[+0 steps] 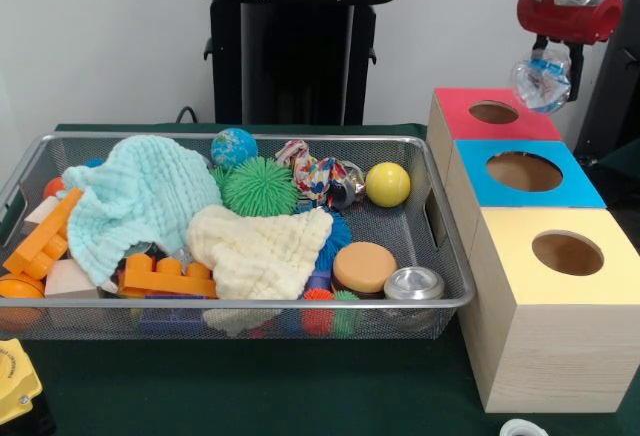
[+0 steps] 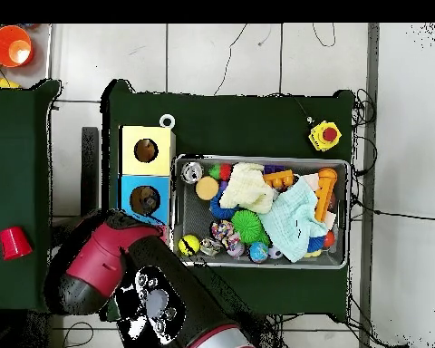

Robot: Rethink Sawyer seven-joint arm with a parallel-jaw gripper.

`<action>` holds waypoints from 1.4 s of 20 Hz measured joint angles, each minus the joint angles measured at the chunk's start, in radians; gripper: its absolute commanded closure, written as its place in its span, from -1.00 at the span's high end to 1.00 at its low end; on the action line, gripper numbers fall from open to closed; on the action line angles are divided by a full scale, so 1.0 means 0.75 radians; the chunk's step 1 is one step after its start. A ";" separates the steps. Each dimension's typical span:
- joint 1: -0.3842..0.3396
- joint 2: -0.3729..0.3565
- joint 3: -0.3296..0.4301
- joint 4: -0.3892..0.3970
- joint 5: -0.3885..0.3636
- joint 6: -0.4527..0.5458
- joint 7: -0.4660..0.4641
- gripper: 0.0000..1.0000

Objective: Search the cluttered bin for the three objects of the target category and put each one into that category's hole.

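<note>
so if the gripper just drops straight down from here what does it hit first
Probably the red box top near its hole, not the blue hole. The gripper points down, shut on a crushed bottle, which would touch first; depth is hard to judge.

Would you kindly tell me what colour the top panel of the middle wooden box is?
Sky blue; the top panel around the hole shows best in the front view.

A wire bin (image 1: 440,301) sits on the tabletop (image 1: 250,386) in the front view, three boxes lined up just beside its right end. The hole (image 1: 524,171) tops the middle box. A crushed bottle (image 1: 541,83) hangs in the gripper (image 1: 553,66) above the rearmost box (image 1: 490,116).
</note>
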State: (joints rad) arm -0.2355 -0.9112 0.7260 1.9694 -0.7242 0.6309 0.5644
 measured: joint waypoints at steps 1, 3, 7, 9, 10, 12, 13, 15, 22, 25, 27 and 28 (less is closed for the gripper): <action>0.006 -0.007 0.000 0.000 0.021 0.000 0.000 -1.00; 0.008 -0.011 0.000 0.000 0.036 0.002 0.000 -1.00; 0.008 -0.018 0.000 -0.003 0.071 0.025 0.000 -1.00; 0.006 -0.019 0.000 -0.004 0.091 0.052 0.000 -1.00; 0.005 -0.019 0.000 -0.006 0.099 0.074 0.000 -1.00; 0.004 -0.019 0.000 -0.009 0.101 0.093 0.000 -1.00; 0.002 -0.017 0.000 -0.014 0.101 0.111 0.000 -1.00; -0.001 -0.012 0.000 -0.025 0.101 0.138 0.000 -1.00; -0.047 0.033 -0.001 -0.081 0.109 0.189 0.000 -1.00; -0.058 0.052 0.000 -0.116 0.109 0.203 0.000 -1.00; -0.064 0.071 -0.001 -0.152 0.109 0.218 0.000 -1.00; -0.065 0.075 0.000 -0.162 0.108 0.222 0.000 -1.00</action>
State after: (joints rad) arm -0.2844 -0.8548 0.7257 1.8476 -0.6429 0.7973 0.5644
